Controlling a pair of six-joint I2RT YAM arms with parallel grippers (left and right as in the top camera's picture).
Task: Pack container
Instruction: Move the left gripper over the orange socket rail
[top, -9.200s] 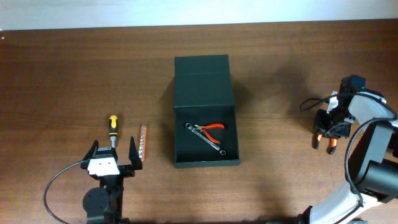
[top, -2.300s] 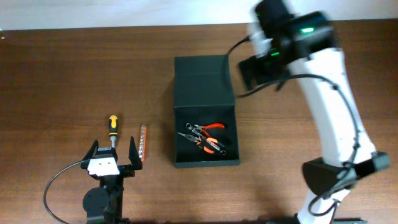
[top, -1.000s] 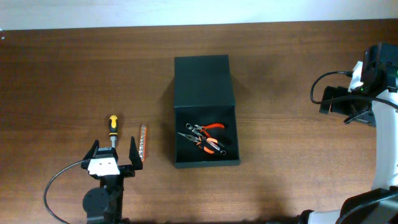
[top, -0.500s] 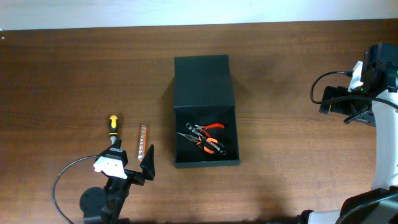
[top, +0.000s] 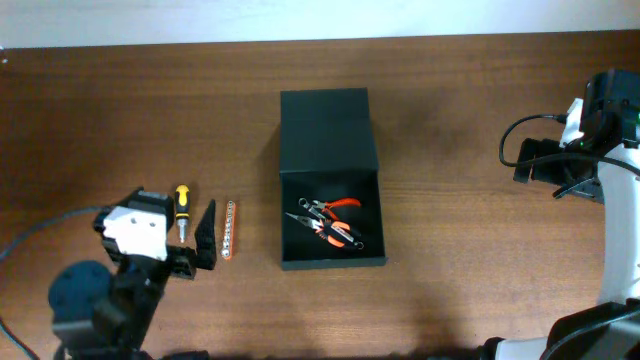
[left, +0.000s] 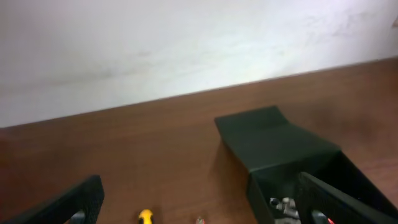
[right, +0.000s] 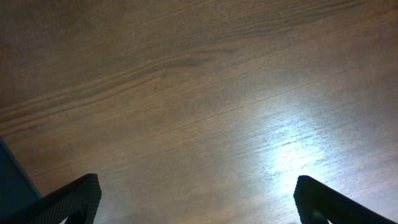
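Dark green-black matte lidded container (top: 328, 135) mid-table, flap back | left gripper (left: 199, 186) and right gripper (right: 198, 186) spread wide, both empty | advice: straddle yellow-black screwdriver (top: 182, 205) handle squarely, clear of orange bit strip (top: 229, 231)

The left gripper (top: 178, 212) hangs high over the table (top: 120, 110) with its jaws wide. One finger (top: 207, 228) shows as a dark blade; the other seems tucked by the white wrist block and is hard to make out. The screwdriver (top: 182, 201) lies between the fingers. The bit strip (top: 229, 230) lies just outside the dark finger. Well beyond that finger sits the container (top: 328, 120), lid back, with orange pliers (top: 338, 205) inside. The right gripper (top: 535, 165) is far from everything.
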